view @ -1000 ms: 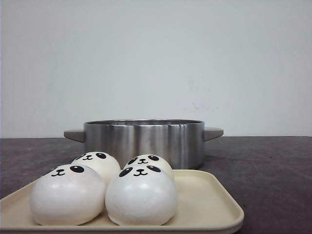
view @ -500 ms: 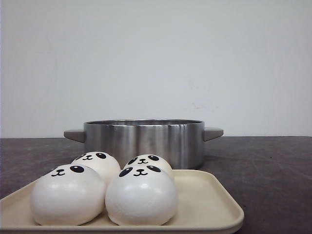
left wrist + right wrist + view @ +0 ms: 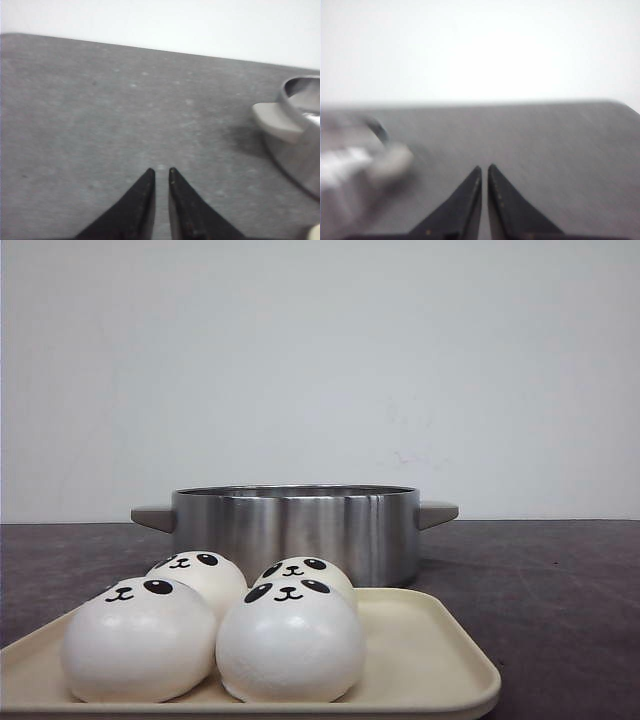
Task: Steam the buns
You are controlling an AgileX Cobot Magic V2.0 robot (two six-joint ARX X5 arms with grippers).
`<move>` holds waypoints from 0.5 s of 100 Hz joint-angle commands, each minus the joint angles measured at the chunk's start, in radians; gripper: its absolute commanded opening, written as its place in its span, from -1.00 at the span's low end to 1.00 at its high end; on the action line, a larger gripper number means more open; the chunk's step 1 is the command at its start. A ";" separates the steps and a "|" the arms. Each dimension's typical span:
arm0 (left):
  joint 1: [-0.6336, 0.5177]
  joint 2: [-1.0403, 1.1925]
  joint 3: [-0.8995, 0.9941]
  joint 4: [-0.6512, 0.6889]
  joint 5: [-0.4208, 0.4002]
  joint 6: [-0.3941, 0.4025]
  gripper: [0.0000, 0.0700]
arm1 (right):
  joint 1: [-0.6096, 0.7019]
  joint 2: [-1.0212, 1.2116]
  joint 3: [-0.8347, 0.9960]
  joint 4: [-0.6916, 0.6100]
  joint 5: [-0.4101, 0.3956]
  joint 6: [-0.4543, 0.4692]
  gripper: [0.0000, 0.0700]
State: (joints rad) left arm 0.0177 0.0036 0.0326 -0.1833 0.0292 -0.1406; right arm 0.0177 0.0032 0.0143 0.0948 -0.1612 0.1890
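A: Starting at the left, where is the left end effector (image 3: 161, 172)?

B: It hangs over bare dark worktop (image 3: 100, 110), its two black fingers nearly pressed together and holding nothing. The steel pot (image 3: 300, 135) sits at about its three o'clock, near but apart, one grey handle (image 3: 275, 122) pointing toward it.

A: And the buns?

B: All four panda-faced buns (image 3: 290, 640) sit bunched on the left and middle of a cream tray (image 3: 430, 650) at the near edge of the front view, two in front and two behind, touching one another. None is in the pot yet. The tray lies just in front of the pot at its six o'clock, which likely keeps each transfer short.

A: Anything in the way?

B: The front pair screens the back pair, so the near ones look easier to take first. The pot's wall must be cleared on the way in, and it stands uncovered, with no lid in sight.

A: The right side?

B: The right end effector (image 3: 484, 170) is also closed and empty, over open worktop. Its view is blurred; the pot's other handle (image 3: 390, 160) smears at about its nine o'clock. The tray's right end is bare.
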 commanded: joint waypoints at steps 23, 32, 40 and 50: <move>0.002 0.030 0.184 -0.027 0.135 -0.170 -0.99 | 0.000 0.010 0.155 -0.130 -0.164 0.337 -0.98; 0.002 0.114 0.308 -0.117 0.137 -0.106 -0.99 | 0.000 0.057 0.286 -0.261 -0.155 0.257 -0.98; -0.007 0.223 0.433 -0.212 0.138 -0.075 -0.99 | 0.000 0.140 0.420 -0.358 -0.156 0.147 -0.98; -0.030 0.360 0.594 -0.306 0.138 -0.021 -0.99 | 0.000 0.259 0.605 -0.502 -0.156 0.031 -0.98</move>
State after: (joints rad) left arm -0.0010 0.2882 0.5194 -0.4583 0.1627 -0.2344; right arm 0.0177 0.2001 0.5110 -0.3386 -0.3176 0.3538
